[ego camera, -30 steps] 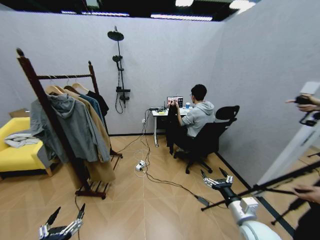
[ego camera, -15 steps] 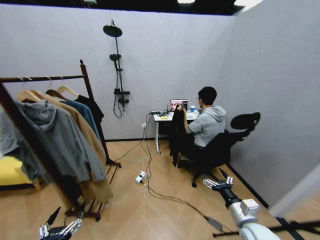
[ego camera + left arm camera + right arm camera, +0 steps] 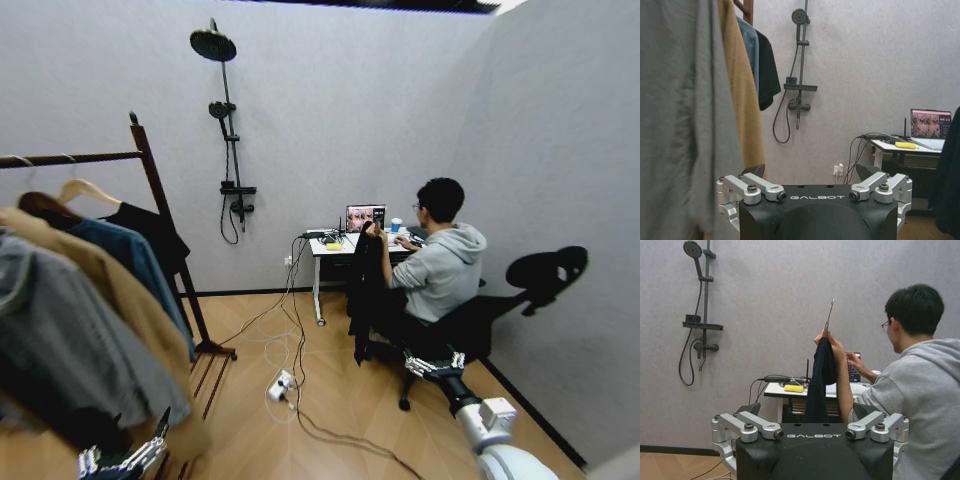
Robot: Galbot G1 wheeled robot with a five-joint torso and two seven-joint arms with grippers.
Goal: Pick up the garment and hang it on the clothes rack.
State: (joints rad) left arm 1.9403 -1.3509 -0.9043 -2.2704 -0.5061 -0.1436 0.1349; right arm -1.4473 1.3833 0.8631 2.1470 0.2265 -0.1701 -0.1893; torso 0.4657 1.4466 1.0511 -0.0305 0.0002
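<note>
Head view shows the garment far off, held up by a seated person's hand beside the tabletop; clothes rack stands left. Both the left pincer and right pincer hang released; approach squarely, aiming for the hanger's hook.

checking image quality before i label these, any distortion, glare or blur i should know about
Head view: wide-angle bending, the clothes rack post leans and the near coats smear at the frame edge. Left wrist view: the grey coat close to the lens is soft, while the shower pole is crisp. Right wrist view: even light, the garment reads as a dark shape; the laptop screen glows without glare.
</note>
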